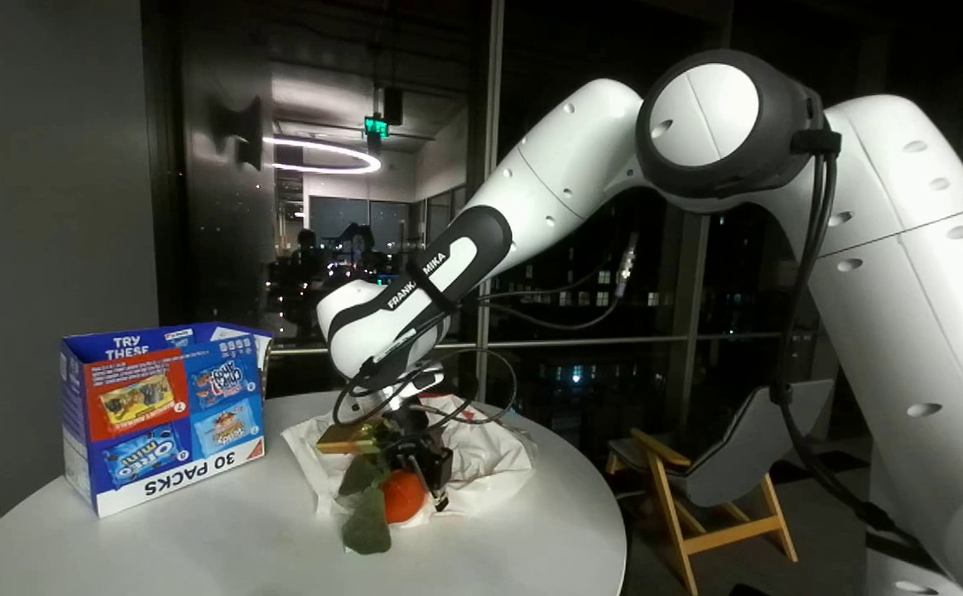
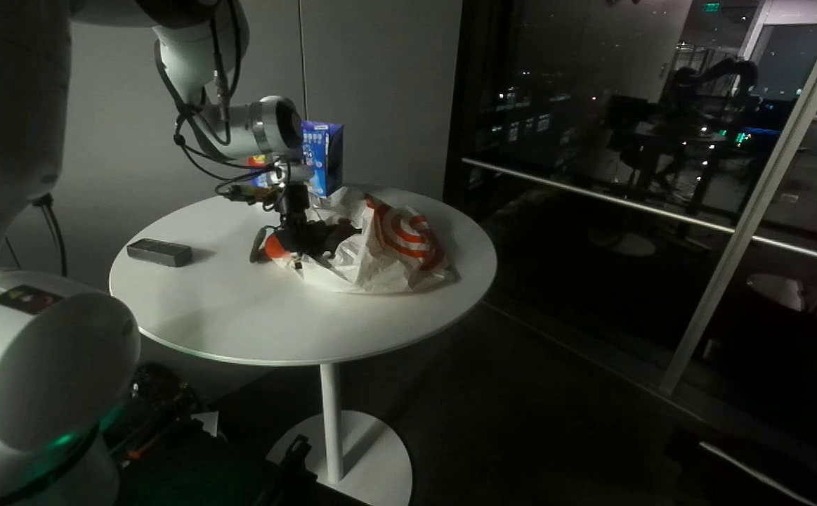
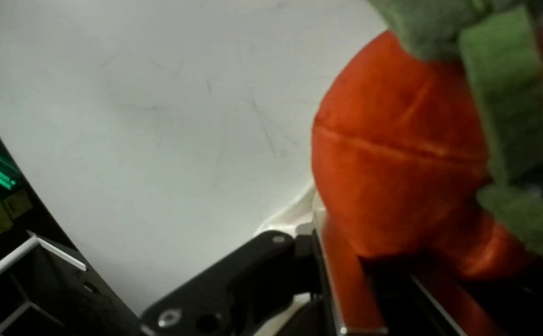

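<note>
An orange-red plush (image 1: 404, 498) with green felt leaves (image 1: 367, 526) lies at the near edge of a crumpled white plastic bag (image 1: 485, 455). The plush fills the right of the wrist view (image 3: 402, 154), with a green strip (image 3: 509, 93) across it. My gripper (image 1: 427, 487) points down right against the plush. One finger (image 3: 341, 280) stands along the plush's side and seems to touch it. The other finger is mostly hidden under the plush and in shadow, so I cannot tell whether the jaws are shut on it. The bag has a red ring logo in an exterior view (image 2: 387, 260).
A blue snack box (image 1: 175, 422) stands on the round white table (image 1: 531, 530). A dark grey case (image 2: 160, 251) lies near the table's edge. A dark shape (image 2: 331, 235) lies at the bag's opening. A wood-framed chair (image 1: 688, 488) stands beyond the table, by the windows.
</note>
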Available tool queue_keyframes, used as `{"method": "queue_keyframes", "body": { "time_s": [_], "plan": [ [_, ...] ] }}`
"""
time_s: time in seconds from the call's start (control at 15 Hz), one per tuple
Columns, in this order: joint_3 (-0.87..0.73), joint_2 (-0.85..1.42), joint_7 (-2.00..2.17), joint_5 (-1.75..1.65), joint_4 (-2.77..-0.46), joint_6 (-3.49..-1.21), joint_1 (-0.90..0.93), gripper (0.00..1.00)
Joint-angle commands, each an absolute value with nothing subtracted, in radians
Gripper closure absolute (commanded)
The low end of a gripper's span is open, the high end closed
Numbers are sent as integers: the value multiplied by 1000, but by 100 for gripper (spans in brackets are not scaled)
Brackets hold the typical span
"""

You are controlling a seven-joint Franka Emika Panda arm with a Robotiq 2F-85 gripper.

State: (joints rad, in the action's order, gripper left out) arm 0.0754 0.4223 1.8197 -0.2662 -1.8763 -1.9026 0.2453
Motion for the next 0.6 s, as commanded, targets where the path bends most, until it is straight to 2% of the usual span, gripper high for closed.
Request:
{"method": "queue_keyframes", "body": {
  "time_s": [0.0,0.53],
  "plan": [
    [94,309,1588,-202,-1951,-1851,211,97],
    [112,129,1166,-245,-2064,-1781,223,98]
  ]
}}
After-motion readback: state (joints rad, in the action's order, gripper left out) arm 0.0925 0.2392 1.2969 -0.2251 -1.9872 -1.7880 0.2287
